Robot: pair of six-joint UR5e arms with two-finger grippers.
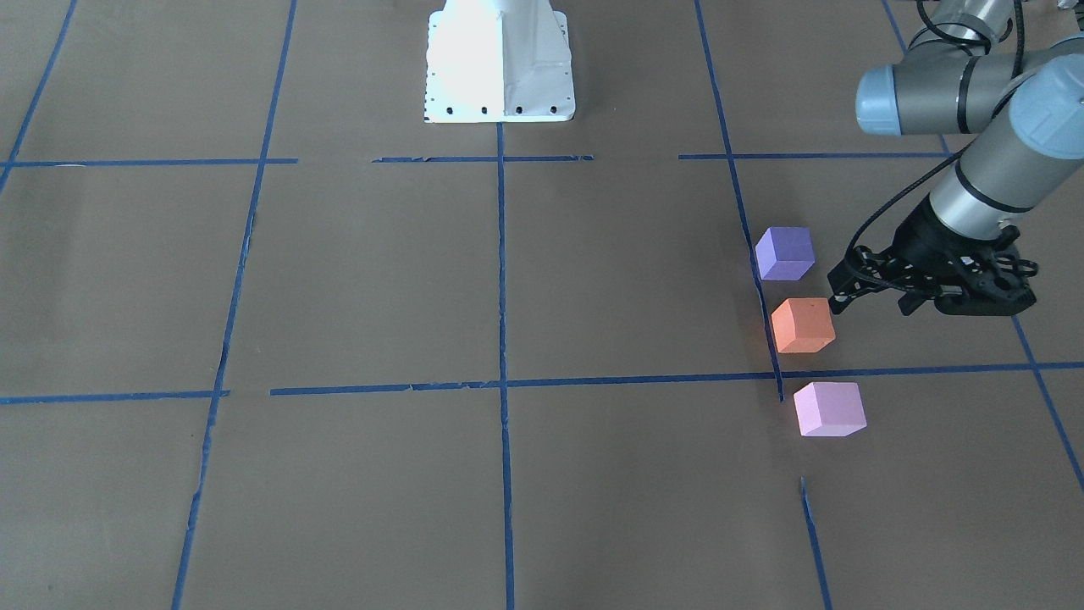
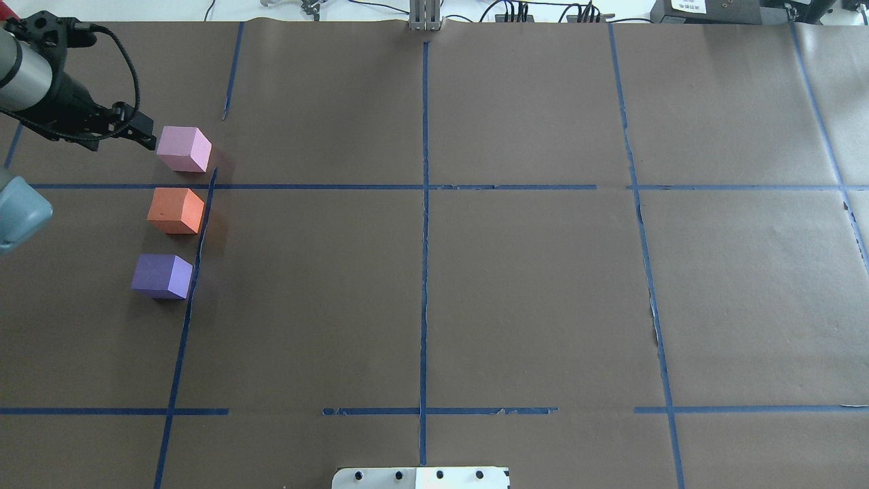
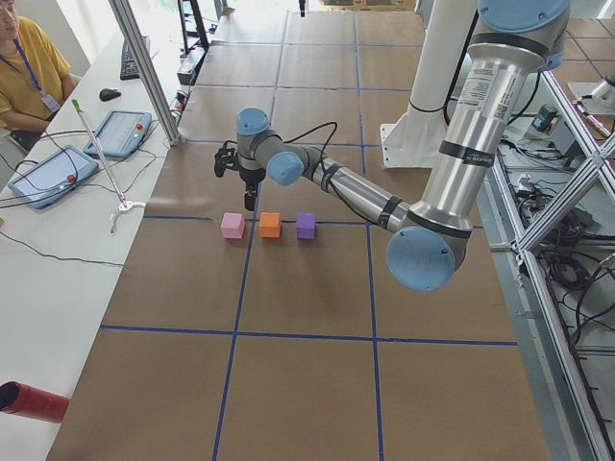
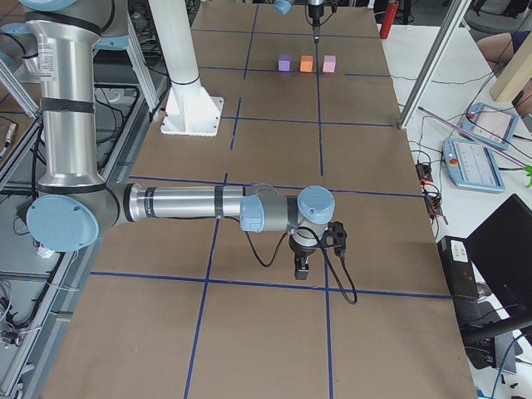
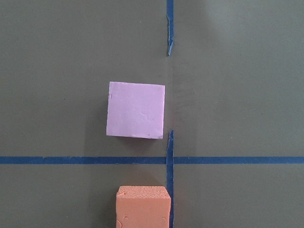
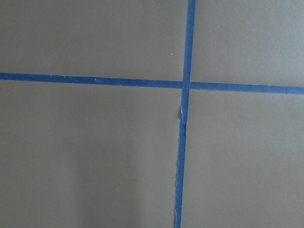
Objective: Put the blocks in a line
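- The blocks stand in a row: violet block [image 1: 785, 252] on the robot's side of the orange block [image 1: 802, 325], pink block [image 1: 830, 408] on its far side, each apart from it
- The line looks made, so the tidy move is probably a straight lift, with no drift toward the orange block
- Left end effector [image 2: 144, 130] hovers wrist-down near the orange block, on its pink side; I cannot tell its finger spread
- Right end effector [image 4: 301, 268] hangs well apart from the orange block; again I cannot tell

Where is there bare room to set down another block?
Bare paper runs from the blue tape line beside the blocks across to the centre tape line, and beyond it. Crowded: the column of pink block, orange block and purple block, narrow gaps between them, with the left gripper hanging near the pink one.
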